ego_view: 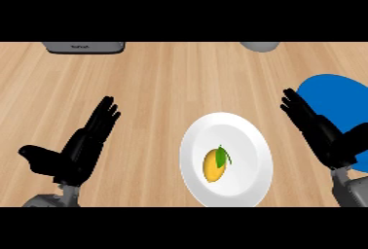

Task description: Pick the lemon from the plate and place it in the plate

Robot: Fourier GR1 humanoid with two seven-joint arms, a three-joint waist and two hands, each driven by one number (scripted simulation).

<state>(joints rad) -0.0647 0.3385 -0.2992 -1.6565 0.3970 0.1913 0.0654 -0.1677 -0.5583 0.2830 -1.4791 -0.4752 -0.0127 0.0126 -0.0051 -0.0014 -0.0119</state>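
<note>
1. Toward the bench's [179, 73] near left corner, the left hand [75, 151] was raised above the wooden top, its fingers [101, 119] straight and held close together, pointing toward the far edge, with the thumb [36, 154] stuck out to the left. It held nothing.
2. At the far edge, left of the middle, stood a grey box-like object [82, 46], only partly in view.
3. Near the near edge, a little right of the middle, lay a white plate [244, 141], well apart from the left hand.
4. The lemon [215, 164] rested on the white plate, slightly toward its near-left part; it was yellow with a green leaf [223, 154] on top, and neither hand touched it.
5. At the far edge, right of the middle, a grey rounded object [260, 45] showed only in part.
6. The right hand [323, 133] was raised just beside the white plate's right rim, its fingers [298, 109] straight and together, pointing toward the far-left, clasping nothing.
7. By the bench's right edge lay a blue plate [338, 95], partly hidden by the right hand in front of it and cut off at the side.
</note>
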